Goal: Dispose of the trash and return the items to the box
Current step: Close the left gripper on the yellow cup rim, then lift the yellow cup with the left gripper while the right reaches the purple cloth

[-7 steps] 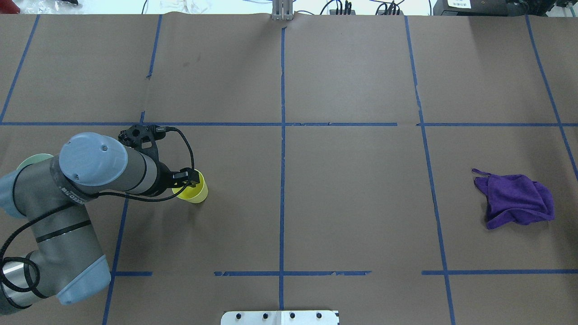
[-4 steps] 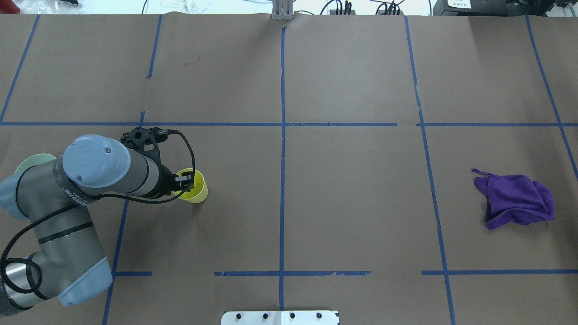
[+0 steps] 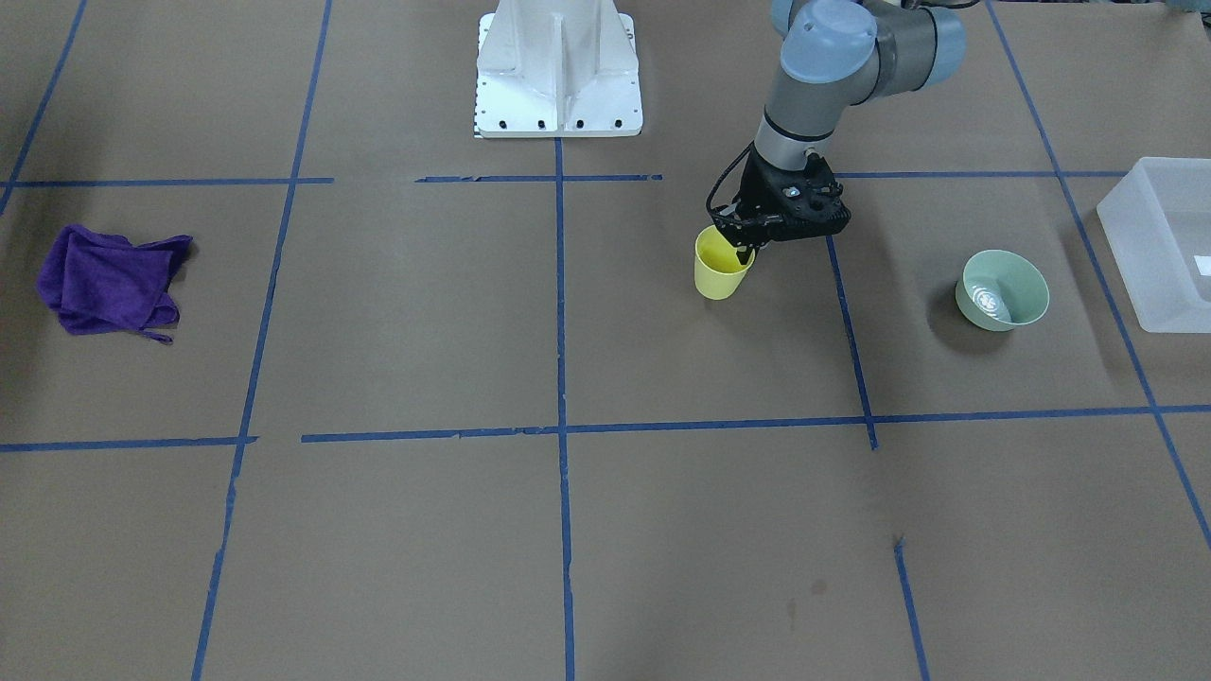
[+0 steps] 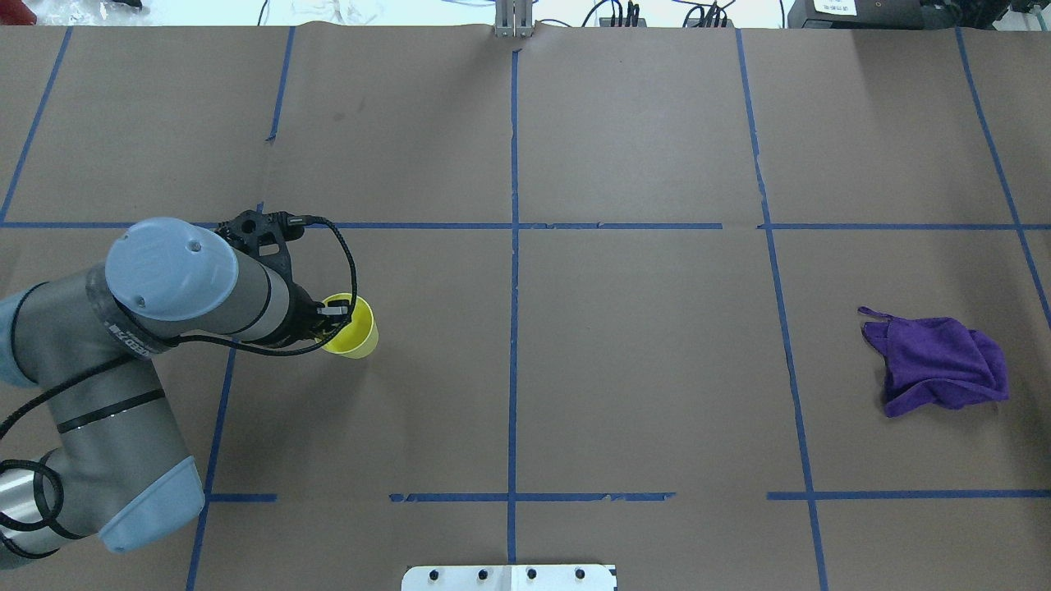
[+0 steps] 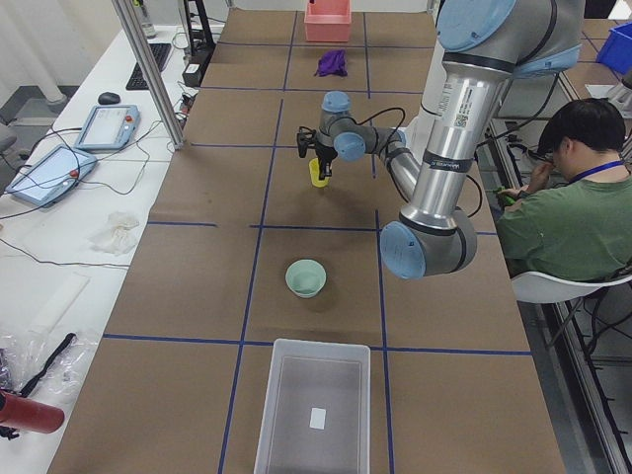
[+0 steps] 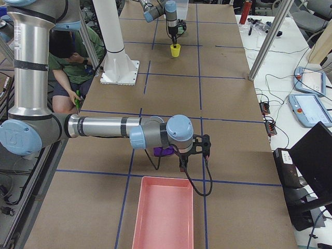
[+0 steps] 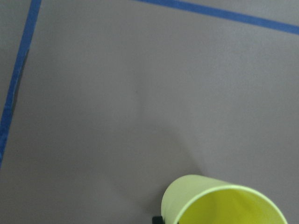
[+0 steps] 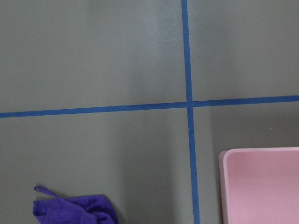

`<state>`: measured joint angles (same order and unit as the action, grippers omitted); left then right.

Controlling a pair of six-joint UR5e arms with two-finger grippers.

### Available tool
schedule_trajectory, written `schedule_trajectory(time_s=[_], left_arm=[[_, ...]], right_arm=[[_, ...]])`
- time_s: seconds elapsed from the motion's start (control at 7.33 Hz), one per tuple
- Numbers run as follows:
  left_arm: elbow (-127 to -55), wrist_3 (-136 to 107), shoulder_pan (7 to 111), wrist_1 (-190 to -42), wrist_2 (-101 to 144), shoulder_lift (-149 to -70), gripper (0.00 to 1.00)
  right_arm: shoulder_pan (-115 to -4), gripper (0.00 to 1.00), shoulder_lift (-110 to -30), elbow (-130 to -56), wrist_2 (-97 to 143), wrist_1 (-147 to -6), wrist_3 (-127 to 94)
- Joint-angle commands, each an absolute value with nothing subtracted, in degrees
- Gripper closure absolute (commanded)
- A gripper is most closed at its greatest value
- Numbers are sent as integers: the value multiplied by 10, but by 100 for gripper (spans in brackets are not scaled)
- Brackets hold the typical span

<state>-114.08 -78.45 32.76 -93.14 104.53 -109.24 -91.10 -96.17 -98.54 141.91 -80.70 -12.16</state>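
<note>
My left gripper (image 3: 746, 250) is shut on the rim of the yellow cup (image 3: 719, 270), one finger inside and one outside. The cup hangs a little above the table, slightly tilted; it also shows in the overhead view (image 4: 353, 328) and low in the left wrist view (image 7: 224, 203). The mint-green bowl (image 3: 1003, 288) stands upright on the table between the cup and the translucent box (image 3: 1159, 246). In the overhead view my left arm hides the bowl. My right gripper (image 6: 182, 165) hovers far off near the purple cloth; I cannot tell if it is open or shut.
The purple cloth (image 4: 936, 365) lies crumpled at the table's right side. A pink tray (image 6: 163, 212) sits beyond it at the table's end. The white robot base (image 3: 558, 66) stands at the table's near edge. A seated operator (image 5: 568, 197) is beside the table.
My left gripper has closed on the cup's rim and lifted it off the table. The elbow has shifted and now covers the green bowl in the overhead view.
</note>
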Motion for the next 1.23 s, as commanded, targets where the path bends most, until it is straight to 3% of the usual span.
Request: schedule_trajectory(time_s=[0.0,0.27,1.09], left_arm=[[-1203,-746,373,-815,1057,-1126,100],[-1237,-687,469,-803,1134,-1129,100],[-1251,-453,606,-757,1144,-1100,100]], right_arm=[[-855,0,-969,-991,1412,-723,-247],[-769,0,-1014,-991,1363,-593,-346],[-550,0,-1084,-999,1251,-452,-497]])
